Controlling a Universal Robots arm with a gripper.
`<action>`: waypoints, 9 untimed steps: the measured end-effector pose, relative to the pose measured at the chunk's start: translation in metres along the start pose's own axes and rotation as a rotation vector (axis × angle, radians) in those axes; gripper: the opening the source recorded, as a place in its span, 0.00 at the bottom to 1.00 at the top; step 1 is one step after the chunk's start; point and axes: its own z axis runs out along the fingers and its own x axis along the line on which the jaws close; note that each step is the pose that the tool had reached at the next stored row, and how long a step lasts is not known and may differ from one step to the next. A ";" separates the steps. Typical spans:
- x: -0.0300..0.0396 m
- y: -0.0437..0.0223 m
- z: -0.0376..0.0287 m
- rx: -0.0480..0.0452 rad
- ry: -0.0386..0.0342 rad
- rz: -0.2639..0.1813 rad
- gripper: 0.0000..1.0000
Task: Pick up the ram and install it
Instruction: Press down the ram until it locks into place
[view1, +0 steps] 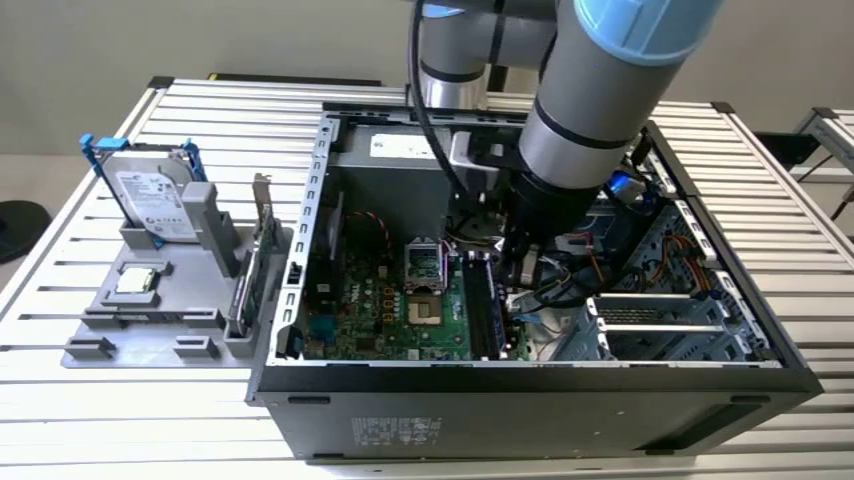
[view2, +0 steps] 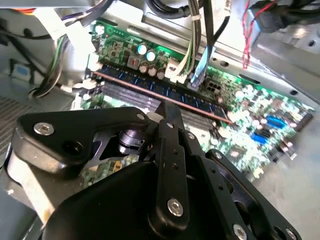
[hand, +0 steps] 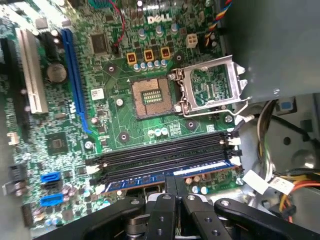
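The ram is a long thin dark stick with a row of chips, standing on edge in the memory slot nearest the board's edge, inside the open computer case. In the first wrist view the ram shows as a blue strip beside the empty black slots. My gripper is shut, its fingertips together and resting on the ram's top edge near the middle of its length. The closed gripper sits over the same spot in the first wrist view. In the exterior view the arm reaches down into the case over the ram.
The CPU socket stands open with its metal cover flipped up. Cable bundles hang close to the wrist. Outside the case, a grey holder carries a hard drive in a blue frame and an upright card.
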 end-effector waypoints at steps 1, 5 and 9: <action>-0.0003 0.0003 -0.0047 0.0000 0.0001 0.000 0.00; -0.0013 0.0013 -0.0228 0.0000 0.0002 0.000 0.00; -0.0020 0.0018 -0.0338 0.0000 -0.0003 0.000 0.00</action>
